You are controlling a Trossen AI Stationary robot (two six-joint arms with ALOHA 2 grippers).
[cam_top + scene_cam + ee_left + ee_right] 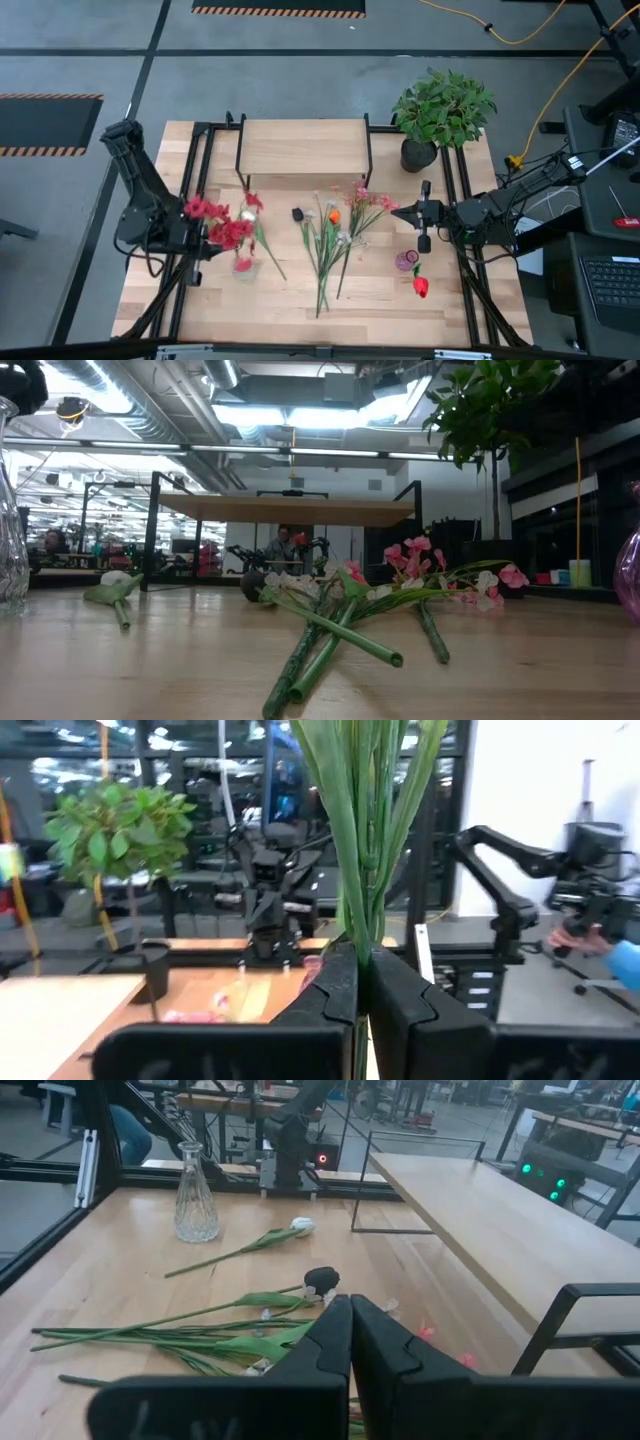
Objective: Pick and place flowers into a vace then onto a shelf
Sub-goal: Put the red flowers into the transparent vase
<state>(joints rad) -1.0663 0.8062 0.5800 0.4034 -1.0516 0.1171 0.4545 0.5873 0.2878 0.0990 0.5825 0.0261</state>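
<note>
Left gripper point(360, 990) clamped on red flowers point(222, 228) above clear vase point(243, 263); right gripper point(350, 1342) closed, empty, over table point(380, 290).

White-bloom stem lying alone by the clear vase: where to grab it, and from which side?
Grip the white-bloom stem on its bare lower stalk, below the leaf, coming straight down with the fingers across it. It lies flat on the table, clear of the other flowers and the glass vase, so only its top is reachable. The bloom would likely crush.
</note>
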